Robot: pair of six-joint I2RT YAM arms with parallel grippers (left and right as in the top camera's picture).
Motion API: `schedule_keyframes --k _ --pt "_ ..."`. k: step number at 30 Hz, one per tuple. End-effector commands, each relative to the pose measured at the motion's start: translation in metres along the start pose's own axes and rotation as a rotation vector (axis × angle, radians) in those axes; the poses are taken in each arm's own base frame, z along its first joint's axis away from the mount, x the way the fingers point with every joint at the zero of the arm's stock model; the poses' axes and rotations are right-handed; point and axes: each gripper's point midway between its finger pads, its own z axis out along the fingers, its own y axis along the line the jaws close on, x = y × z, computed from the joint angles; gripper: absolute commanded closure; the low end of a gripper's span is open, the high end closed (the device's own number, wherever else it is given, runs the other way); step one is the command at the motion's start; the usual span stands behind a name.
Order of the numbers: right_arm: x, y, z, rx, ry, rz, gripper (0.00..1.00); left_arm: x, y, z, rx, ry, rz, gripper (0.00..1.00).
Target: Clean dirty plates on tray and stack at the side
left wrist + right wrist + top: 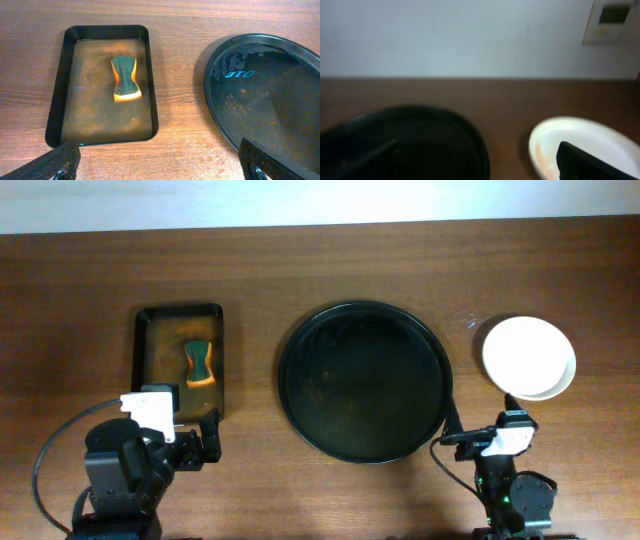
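Overhead: arms at near edge, left gripper (198,442) and right gripper (478,430) spread wide.

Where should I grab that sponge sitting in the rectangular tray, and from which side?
Grip the sponge at its narrow waist, coming straight down and closing across the two long sides. It lies flat, green face up, in the rectangular tray, whose walls likely block a sideways approach; the pinched middle should keep a grip from sliding.
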Motion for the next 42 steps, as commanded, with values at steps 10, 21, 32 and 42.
schedule_keyframes --k 10,21,32,42 --pt "0.004 0.003 0.0 -0.016 0.009 -0.021 0.01 0.001 -0.001 0.0 0.008 -0.002 0.014 0.01" --pt "0.004 0.003 0.0 -0.016 0.009 -0.021 0.01 0.003 -0.001 -0.003 0.006 -0.003 0.013 0.01" --pt "0.004 0.003 0.0 -0.016 0.009 -0.021 0.01 0.031 0.0 0.026 0.017 -0.504 0.111 0.01" --pt "0.004 0.003 0.0 -0.016 0.009 -0.021 0.01 0.03 -0.004 0.044 0.016 -0.615 0.219 0.01"
